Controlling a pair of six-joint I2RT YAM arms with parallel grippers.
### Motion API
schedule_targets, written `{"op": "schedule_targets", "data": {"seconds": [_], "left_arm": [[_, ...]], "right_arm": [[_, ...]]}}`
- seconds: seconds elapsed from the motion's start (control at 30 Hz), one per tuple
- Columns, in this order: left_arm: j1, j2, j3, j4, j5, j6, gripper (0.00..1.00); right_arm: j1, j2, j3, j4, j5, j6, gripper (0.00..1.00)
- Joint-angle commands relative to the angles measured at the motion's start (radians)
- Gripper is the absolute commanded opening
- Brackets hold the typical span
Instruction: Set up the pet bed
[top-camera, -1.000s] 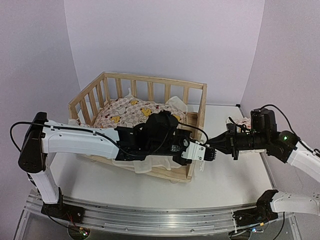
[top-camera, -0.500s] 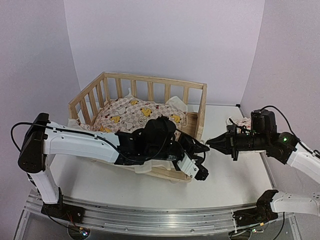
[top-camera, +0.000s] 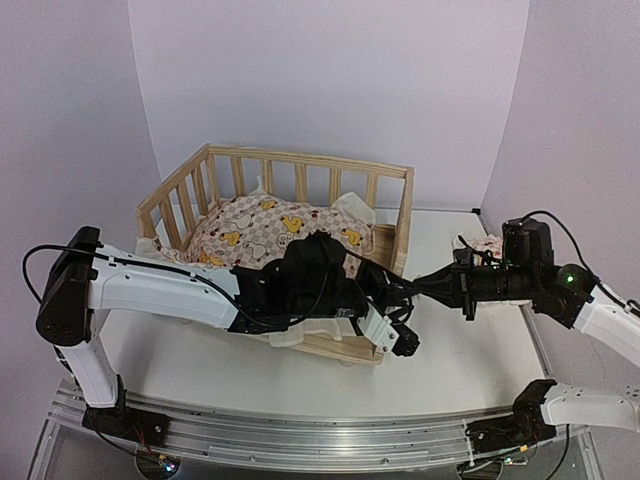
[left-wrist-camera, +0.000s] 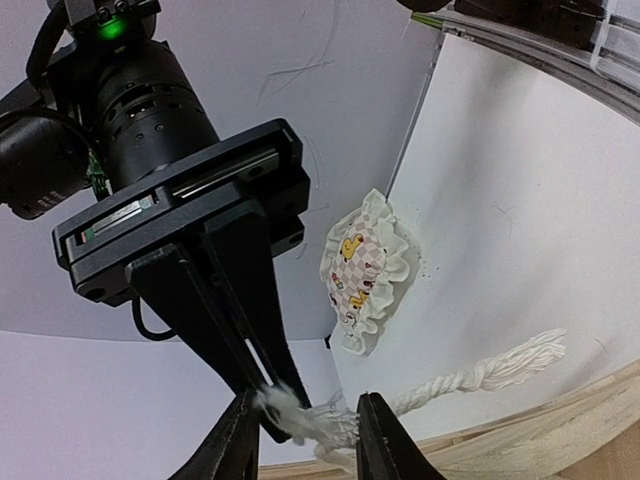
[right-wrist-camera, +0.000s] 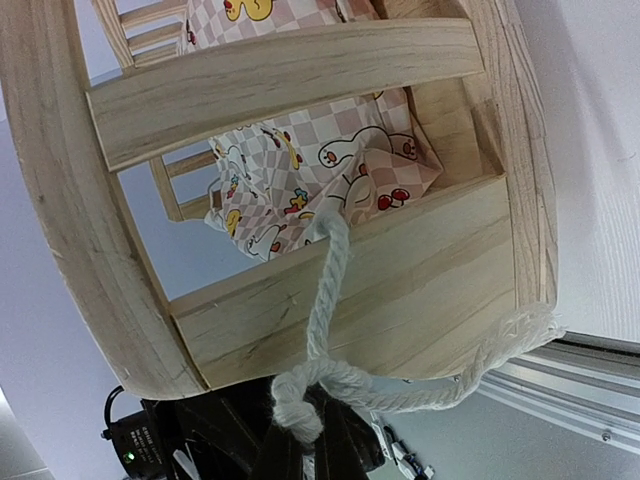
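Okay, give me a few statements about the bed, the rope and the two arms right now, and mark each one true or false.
1. The right jaws are shut on the white rope. True.
2. The small pillow lies inside the bed. False: it lies on the table, outside the bed.
3. The checkered cushion lies inside the wooden bed. True.
4. The left jaws are clamped on the bed's railing. False: they stand apart on either side of the rope, right at the tip of the right jaws.
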Motion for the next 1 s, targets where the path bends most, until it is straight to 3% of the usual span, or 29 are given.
{"op": "schedule_targets", "data": {"seconds": [0.0,0.23,0.4,0.47,0.6,0.73,0.87,0.97], "left_arm": [[0.005,-0.01,0.009,0.078,-0.016,0.009,0.29],[0.007,-0.018,0.001,0.089,-0.027,-0.028,0.0],[0.007,-0.038,0.025,-0.005,-0.032,-0.185,0.0],[0.007,-0.045,0.061,-0.122,-0.015,-0.303,0.0],[0.009,-0.049,0.102,-0.285,0.012,-0.461,0.0],[0.015,-0.049,0.132,-0.367,0.015,-0.533,0.0],[0.02,-0.046,0.155,-0.412,0.009,-0.568,0.0],[0.023,-0.051,0.163,-0.434,0.005,-0.581,0.0]], "right_arm": [[-0.001,-0.011,0.013,0.036,-0.009,0.017,0.0],[-0.001,-0.021,-0.004,0.036,-0.007,0.015,0.0],[-0.001,-0.014,-0.041,0.033,-0.024,-0.031,0.01],[-0.002,-0.007,-0.062,0.036,-0.023,-0.052,0.1],[-0.003,0.022,-0.063,0.035,-0.029,-0.127,0.39],[-0.003,0.043,-0.052,0.034,0.001,-0.211,0.53],[-0.003,0.088,-0.051,0.038,0.054,-0.309,0.55],[-0.003,0.126,-0.041,0.047,0.061,-0.408,0.51]]}}
